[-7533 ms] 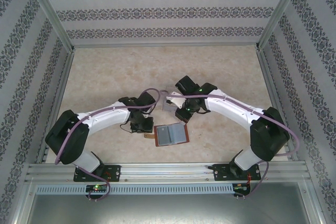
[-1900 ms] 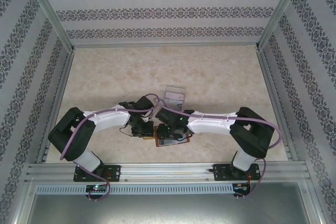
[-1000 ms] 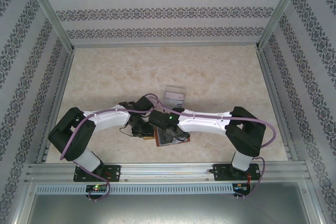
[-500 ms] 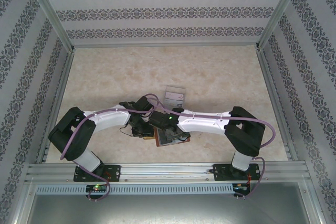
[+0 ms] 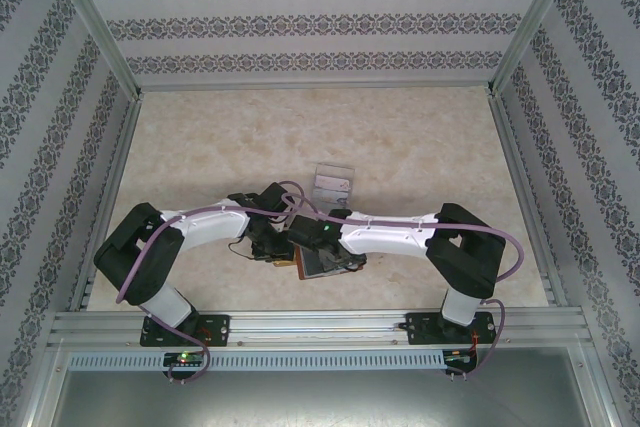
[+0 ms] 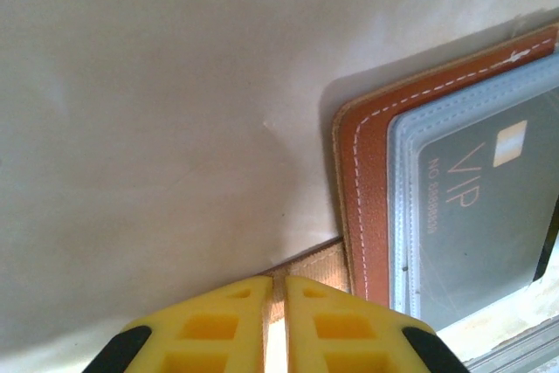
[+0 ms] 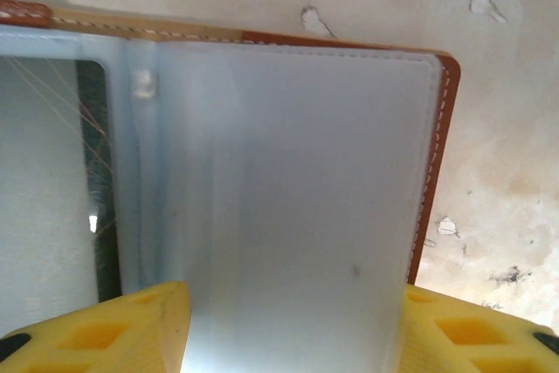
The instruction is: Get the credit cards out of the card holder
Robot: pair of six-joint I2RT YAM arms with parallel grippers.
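Note:
The reddish-brown card holder [image 5: 338, 266] lies open on the table near the front, between the two arms. My left gripper [image 5: 272, 245] [image 6: 274, 281] is slightly open over the holder's tan side tab [image 6: 319, 264]. Beside it the holder [image 6: 367, 172] shows a grey credit card [image 6: 476, 216] marked VIP in its clear sleeve. My right gripper [image 5: 312, 244] [image 7: 295, 286] hangs low over the holder [image 7: 430, 172]. Its jaws stand wide apart on either side of the pale right pocket, pinching nothing. The other pocket holds a credit card [image 7: 48, 189] with a dark band.
A clear plastic tray [image 5: 334, 181] stands just behind the two grippers. Aluminium rails run along the table's front and sides, with patterned walls beyond. The marbled tabletop [image 5: 300, 127] stretches back behind the tray.
The right arm has come from the tray down onto the holder and edged right over the last second. The left gripper stays over the tab.

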